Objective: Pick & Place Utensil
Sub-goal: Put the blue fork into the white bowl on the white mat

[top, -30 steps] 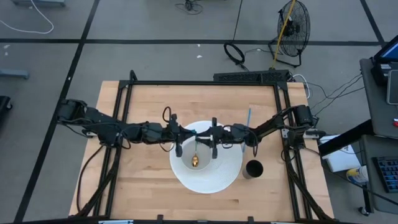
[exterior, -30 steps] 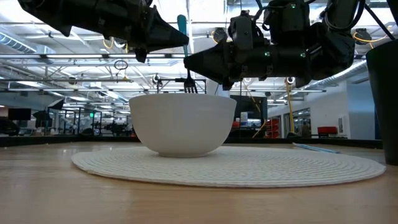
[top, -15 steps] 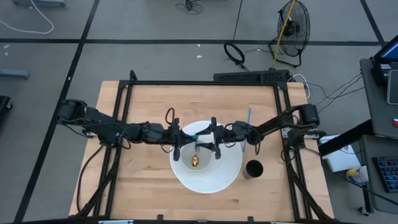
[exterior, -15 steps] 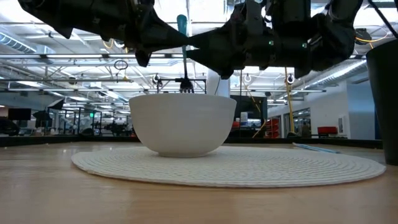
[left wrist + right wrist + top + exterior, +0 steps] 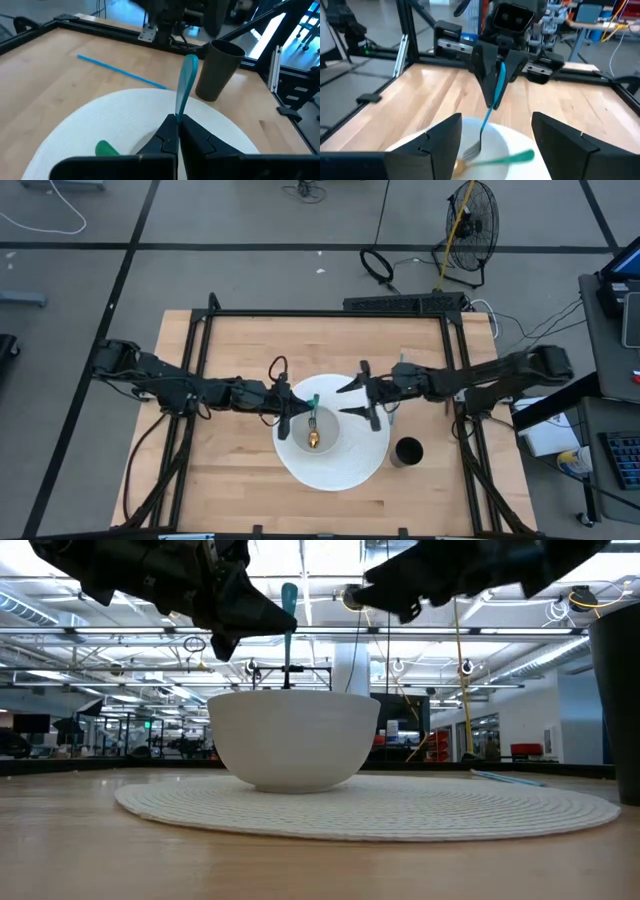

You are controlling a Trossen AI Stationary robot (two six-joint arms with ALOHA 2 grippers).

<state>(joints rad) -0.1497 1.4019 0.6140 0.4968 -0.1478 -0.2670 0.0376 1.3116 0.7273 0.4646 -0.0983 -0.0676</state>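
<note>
Fork [image 5: 492, 107] hangs over the bowl [image 5: 293, 738], pinched in my left gripper [image 5: 290, 409]; right gripper [image 5: 360, 392] gapes empty. Closed grip, and it points inside.

Bowl [image 5: 322, 431] mid-desk on mat [image 5: 340, 470], left end effector [image 5: 289, 412] over its left rim, cup [image 5: 407, 451] near right, straw [image 5: 400, 372] far right, bare desk [image 5: 240, 480] near left.

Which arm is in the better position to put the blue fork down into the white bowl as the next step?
The left arm, probably. Its gripper is shut on the blue fork, held tines-down over the white bowl. The right gripper is open, holds nothing, and sits toward the bowl's right edge.
</note>
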